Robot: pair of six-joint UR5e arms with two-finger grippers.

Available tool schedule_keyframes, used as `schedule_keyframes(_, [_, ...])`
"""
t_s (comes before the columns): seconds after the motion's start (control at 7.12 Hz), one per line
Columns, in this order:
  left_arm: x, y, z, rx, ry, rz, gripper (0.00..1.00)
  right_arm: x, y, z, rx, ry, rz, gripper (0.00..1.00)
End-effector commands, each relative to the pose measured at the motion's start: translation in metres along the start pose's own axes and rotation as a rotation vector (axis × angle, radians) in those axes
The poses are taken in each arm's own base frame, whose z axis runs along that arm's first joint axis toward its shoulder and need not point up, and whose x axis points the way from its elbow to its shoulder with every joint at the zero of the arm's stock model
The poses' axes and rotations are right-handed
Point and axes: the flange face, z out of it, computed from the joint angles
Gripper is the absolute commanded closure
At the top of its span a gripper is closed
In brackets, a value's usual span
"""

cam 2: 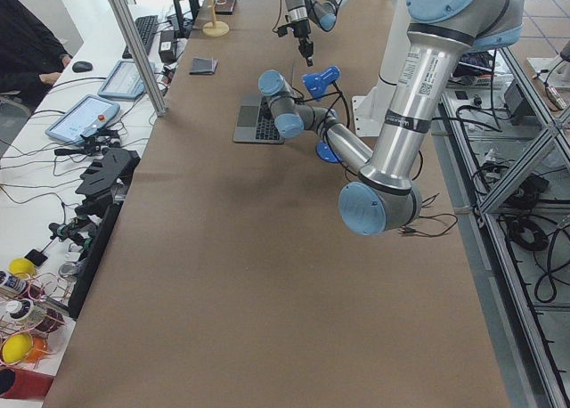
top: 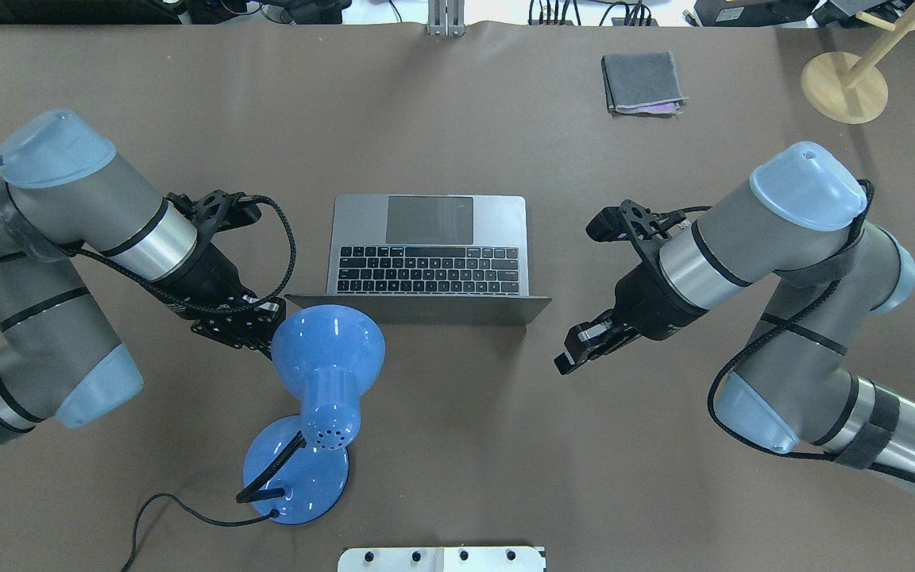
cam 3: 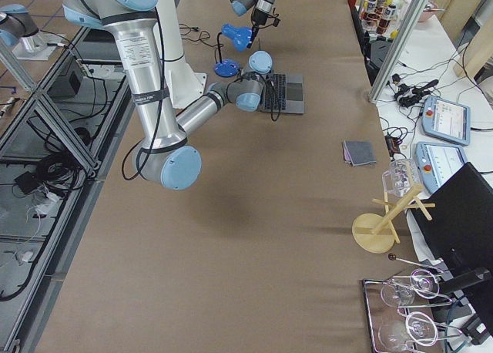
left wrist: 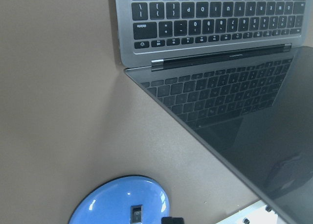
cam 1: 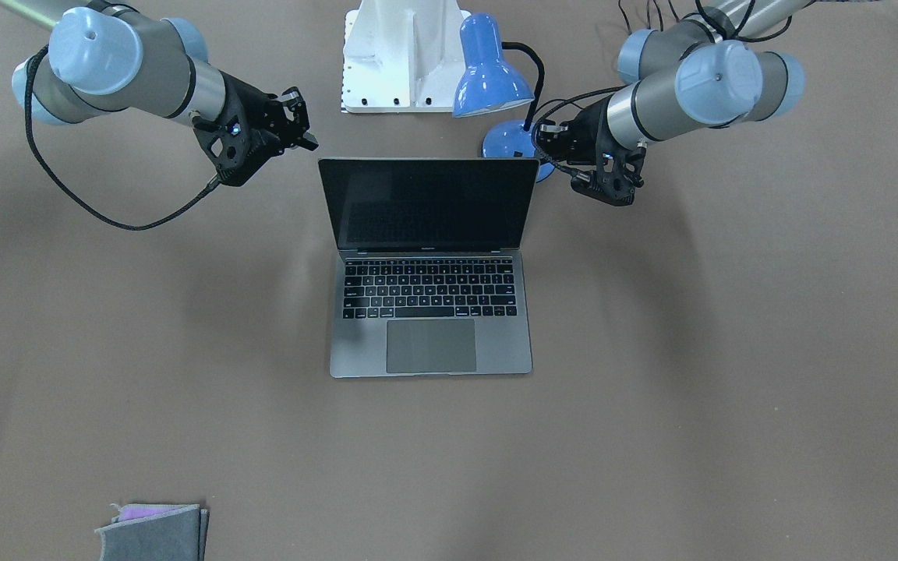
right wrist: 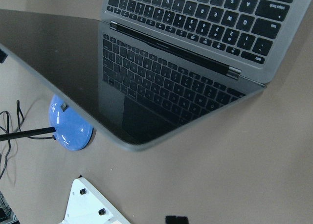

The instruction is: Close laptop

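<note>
The space-grey laptop (cam 1: 429,343) stands open in the middle of the table, its dark screen (cam 1: 428,202) upright and turned away from the robot. It also shows in the overhead view (top: 430,254). My left gripper (cam 1: 549,144) hovers off the screen's edge on the robot's left, partly hidden by the lamp shade in the overhead view (top: 255,327). My right gripper (cam 1: 309,140) hovers off the other screen edge (top: 565,361). Both look shut and empty and touch nothing. Both wrist views look down on the screen (left wrist: 254,131) (right wrist: 73,62) and keyboard.
A blue desk lamp (top: 329,342) stands just behind the lid on the robot's left, its base (cam 1: 510,140) close to my left gripper. A folded grey cloth (top: 640,82) lies at the far right. The white robot base (cam 1: 402,54) is behind the laptop. A wooden stand (top: 843,83) is at the far right corner.
</note>
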Motion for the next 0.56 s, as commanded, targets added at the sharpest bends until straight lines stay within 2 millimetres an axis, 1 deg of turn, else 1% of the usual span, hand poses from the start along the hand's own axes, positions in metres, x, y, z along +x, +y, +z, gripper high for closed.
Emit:
schedule_keyframes(0.0, [0.010,-0.003,0.003,-0.002,0.006,-0.005,1.00,-0.011,-0.023,0.012,0.016,0.005,-0.009,1.00])
schedule_keyframes(0.14, [0.017,-0.006,0.002,0.001,0.010,0.003,1.00,-0.014,-0.028,0.014,0.030,0.010,-0.014,1.00])
schedule_keyframes(0.42, [0.026,-0.009,0.002,0.003,0.017,0.012,1.00,-0.011,-0.035,0.003,0.052,0.015,-0.012,1.00])
